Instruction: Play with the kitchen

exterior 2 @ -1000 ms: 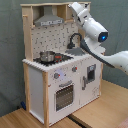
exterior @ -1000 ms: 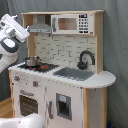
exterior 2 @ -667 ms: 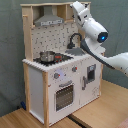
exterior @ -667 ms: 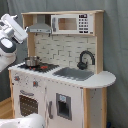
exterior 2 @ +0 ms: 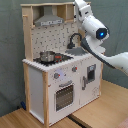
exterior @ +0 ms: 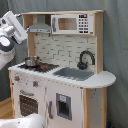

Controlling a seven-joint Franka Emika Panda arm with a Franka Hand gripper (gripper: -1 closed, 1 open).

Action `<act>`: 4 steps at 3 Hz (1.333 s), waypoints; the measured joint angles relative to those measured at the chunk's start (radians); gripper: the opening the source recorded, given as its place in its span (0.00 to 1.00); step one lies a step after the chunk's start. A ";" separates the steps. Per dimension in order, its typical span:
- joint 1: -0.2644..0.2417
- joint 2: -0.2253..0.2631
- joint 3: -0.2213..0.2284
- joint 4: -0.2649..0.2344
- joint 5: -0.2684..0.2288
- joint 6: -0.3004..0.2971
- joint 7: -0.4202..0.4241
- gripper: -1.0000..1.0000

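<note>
Fingers cannot be judged spread or pressed together in either view; the arm (exterior: 11,36) reaches in at the first exterior view's left edge, raised level with the hood (exterior: 40,27) and clear of the counter (exterior: 102,79). In the second exterior view the arm (exterior 2: 95,27) sits at the upper right of the kitchen (exterior 2: 57,75). That kitchen stands on a wood floor (exterior 2: 95,112) against a grey backdrop. A pot (exterior: 32,61) sits on the stove (exterior: 42,66); the faucet (exterior: 86,58) stands behind the sink (exterior: 74,73). Oven door (exterior: 28,104) is closed.
</note>
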State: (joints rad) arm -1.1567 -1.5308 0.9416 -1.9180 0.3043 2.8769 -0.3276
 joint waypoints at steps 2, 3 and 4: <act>-0.038 0.012 -0.003 0.067 -0.030 -0.168 0.163 1.00; -0.075 0.015 0.000 0.117 -0.039 -0.251 0.243 1.00; -0.119 0.019 0.004 0.171 -0.039 -0.326 0.307 1.00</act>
State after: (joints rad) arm -1.2757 -1.5117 0.9452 -1.7467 0.2648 2.5505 -0.0203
